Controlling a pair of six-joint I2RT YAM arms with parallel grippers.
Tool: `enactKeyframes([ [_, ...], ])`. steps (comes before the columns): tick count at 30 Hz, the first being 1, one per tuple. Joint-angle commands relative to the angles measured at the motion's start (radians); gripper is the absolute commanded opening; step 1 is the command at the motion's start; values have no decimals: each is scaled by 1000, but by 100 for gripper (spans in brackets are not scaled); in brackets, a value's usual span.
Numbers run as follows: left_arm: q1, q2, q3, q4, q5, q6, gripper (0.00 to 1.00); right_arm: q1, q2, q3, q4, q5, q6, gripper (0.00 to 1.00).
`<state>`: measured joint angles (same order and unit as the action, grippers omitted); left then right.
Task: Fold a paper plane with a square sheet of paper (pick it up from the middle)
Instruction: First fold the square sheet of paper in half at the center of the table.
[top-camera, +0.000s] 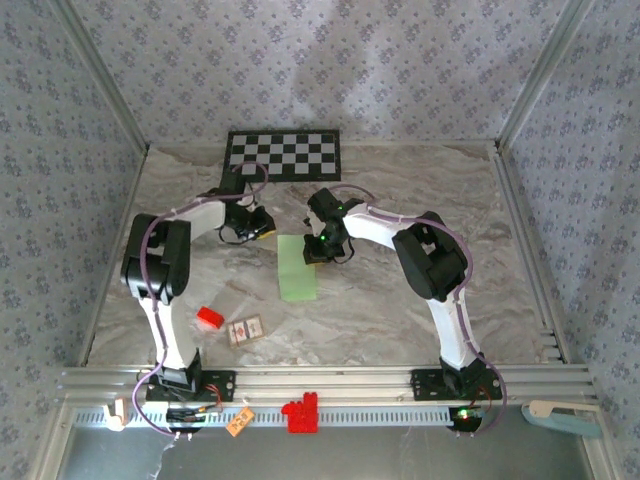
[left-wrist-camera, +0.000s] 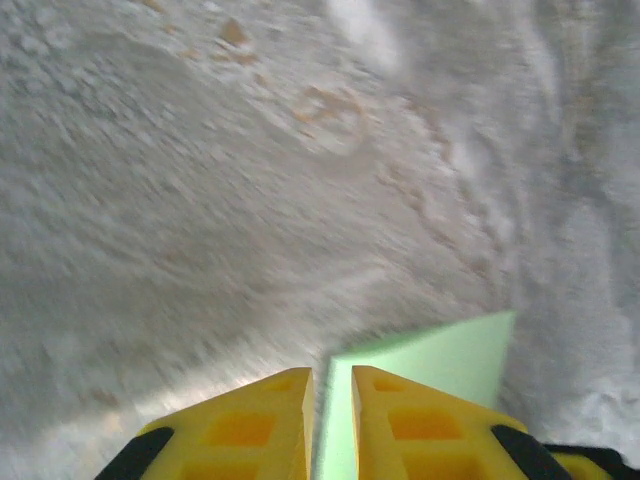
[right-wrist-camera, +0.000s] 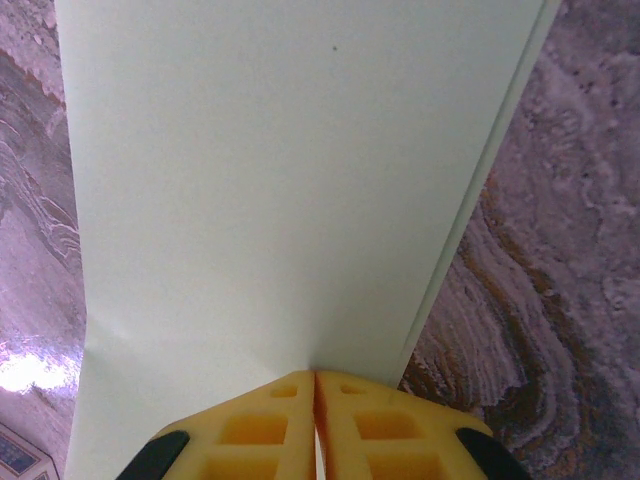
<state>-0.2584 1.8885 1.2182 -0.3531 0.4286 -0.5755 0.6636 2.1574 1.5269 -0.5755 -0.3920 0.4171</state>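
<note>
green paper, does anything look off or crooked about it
Slightly. The paper is folded unevenly: in the right wrist view a thin strip of the lower layer sticks out along its right edge. No tears show.

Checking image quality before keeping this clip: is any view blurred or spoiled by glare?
Left wrist: the marbled table is smeared by motion blur, while the yellow fingers look crisp. Right wrist: sharp, the pale green folded paper sheet evenly lit, one bright glare patch on the table at lower left. Top external: slightly soft, a light band on the wallpapered back wall.
</note>
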Motion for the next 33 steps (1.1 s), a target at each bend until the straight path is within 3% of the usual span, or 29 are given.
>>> enactKeyframes([
  [1,-51,-136,-72,-2,-14,-95,18,-14,123,-73,-207,196,-12,12],
  [8,-131,-234,-274,98,131,-226,17,-12,128,-67,-206,189,-5,12],
  [14,-168,-242,-327,52,176,-212,16,-12,136,-59,-207,185,-5,12],
  [23,-171,-181,-374,26,141,-191,15,-11,147,-52,-209,174,-2,12],
  [33,-125,-224,-459,-100,-9,-130,14,-12,140,-65,-208,195,5,11],
])
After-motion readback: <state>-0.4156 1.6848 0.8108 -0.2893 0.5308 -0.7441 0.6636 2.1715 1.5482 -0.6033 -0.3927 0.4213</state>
